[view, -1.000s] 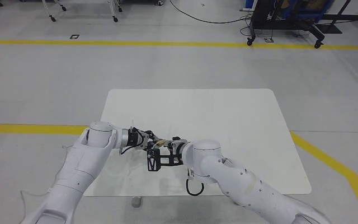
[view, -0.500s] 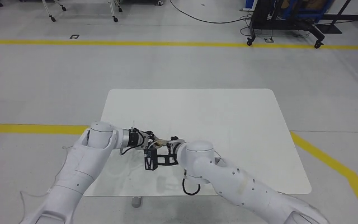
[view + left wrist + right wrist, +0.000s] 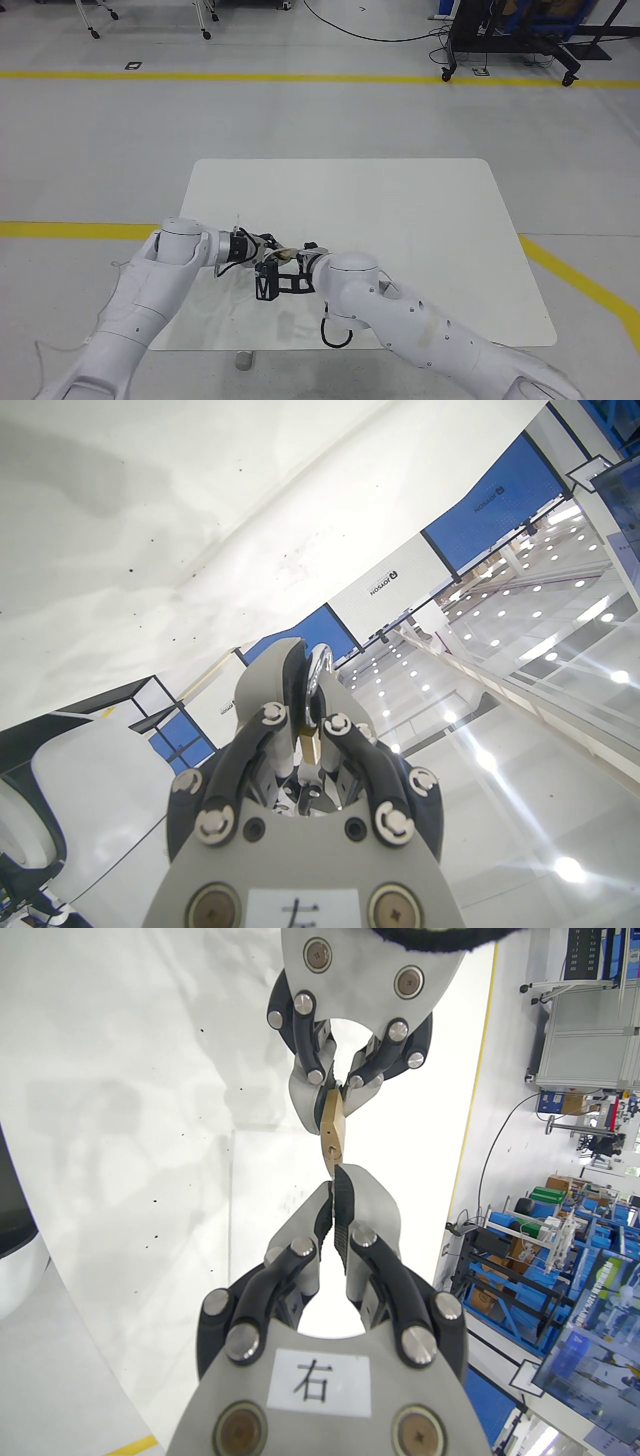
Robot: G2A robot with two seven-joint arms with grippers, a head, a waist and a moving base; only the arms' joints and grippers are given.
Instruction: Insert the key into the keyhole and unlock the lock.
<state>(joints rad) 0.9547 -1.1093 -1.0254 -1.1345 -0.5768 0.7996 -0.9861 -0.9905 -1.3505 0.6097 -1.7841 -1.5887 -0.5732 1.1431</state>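
Right wrist view gave us the clearest look: the left gripper (image 3: 331, 1122) was clamped on the brass lock (image 3: 333, 1138), holding it in the air over the near side of the white table (image 3: 125, 1078). Our right gripper (image 3: 334, 1178) had its jaws pinched tight together, fingertips right at the lock's keyhole end.

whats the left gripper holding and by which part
The left gripper pinches the padlock across its flat sides at the shackle end, keyhole end free.
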